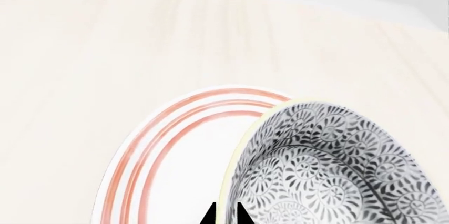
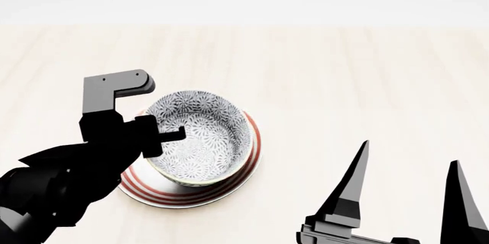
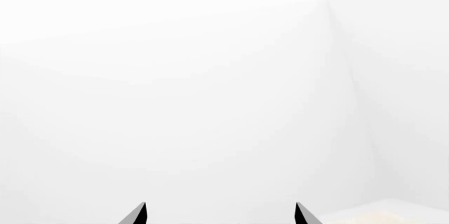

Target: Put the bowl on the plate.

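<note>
The bowl (image 2: pixel 202 141), grey-and-white floral with a pale rim, sits within the outline of the white plate (image 2: pixel 172 196) with its red rings. I cannot tell whether the bowl rests on the plate or hangs just above it. My left gripper (image 2: pixel 159 139) is shut on the bowl's left rim, one finger inside and one outside. In the left wrist view the gripper (image 1: pixel 224 214) pinches the pale rim of the bowl (image 1: pixel 329 166), with the plate (image 1: pixel 189 145) behind it. My right gripper (image 2: pixel 405 184) stands open and holds nothing, off to the right of the plate.
Pale wooden tabletop (image 2: pixel 344 83) spreads around the plate. The right wrist view shows the open gripper (image 3: pixel 220 214) facing a blank white wall, with a corner of the table (image 3: pixel 393 217) at the frame's edge.
</note>
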